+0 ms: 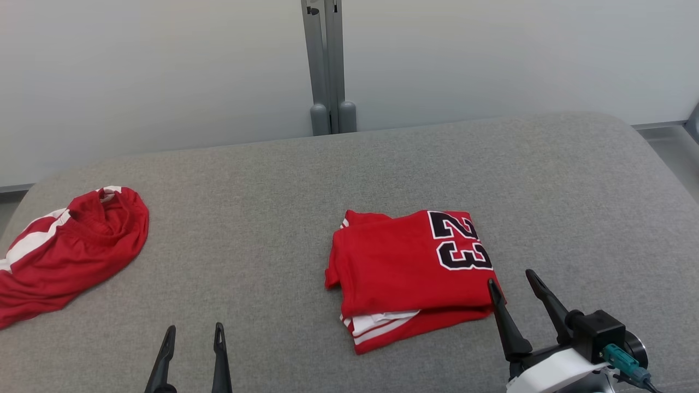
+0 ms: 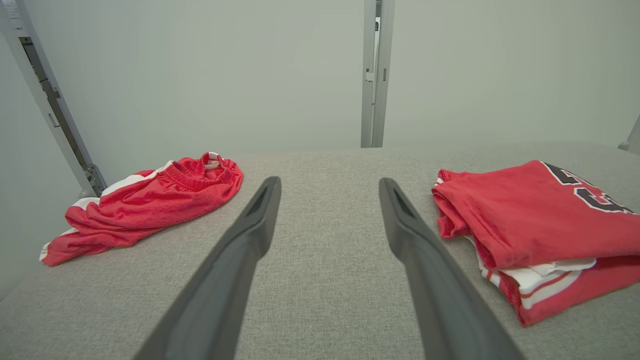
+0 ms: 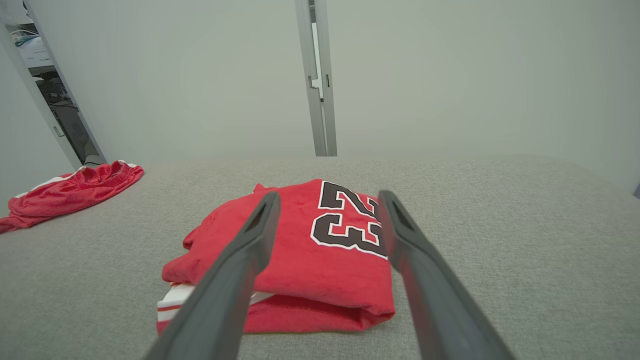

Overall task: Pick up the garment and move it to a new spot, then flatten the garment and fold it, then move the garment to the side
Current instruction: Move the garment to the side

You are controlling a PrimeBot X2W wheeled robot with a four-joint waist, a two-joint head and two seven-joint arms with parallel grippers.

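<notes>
On the grey table, the folded red jersey is lying beside the gaping, empty right hand; the left hand is gaping too

Leftovers: shorts, table, post, wall.
Red shorts with white side stripes lie crumpled near the left edge of the grey fabric-covered table, waistband toward the back. A grey metal post stands upright behind the middle of the table's back edge, against a plain white wall.
</notes>
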